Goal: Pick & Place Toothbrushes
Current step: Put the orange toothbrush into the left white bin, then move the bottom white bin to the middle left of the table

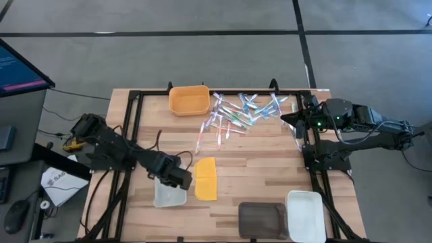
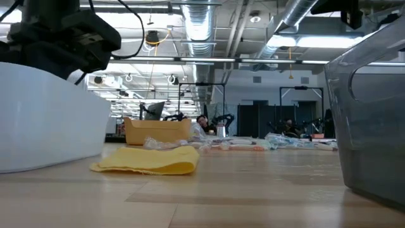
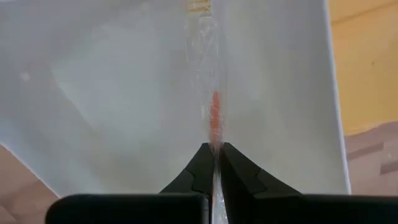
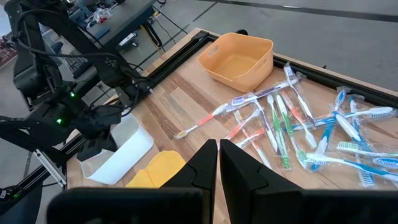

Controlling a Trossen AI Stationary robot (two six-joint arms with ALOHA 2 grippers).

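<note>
Left wrist view: our left gripper pinched on wrapped orange toothbrush, over white tray. We think drop step comes now; next we open fingers. Left arm bent low over tray. Right gripper closed, empty, waiting near toothbrush pile beside orange tub.

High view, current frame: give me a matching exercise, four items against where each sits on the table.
Items:
1. orange plastic bin
2. flat yellow-orange cloth
3. dark translucent grey tray
4. loose pile of toothbrushes

Places:
A. near edge, beside the white tray
B. far edge, left of the pile
C. far side, nearest the right gripper
D. just right of the left gripper

Pairs: 1-B, 2-D, 3-A, 4-C
</note>
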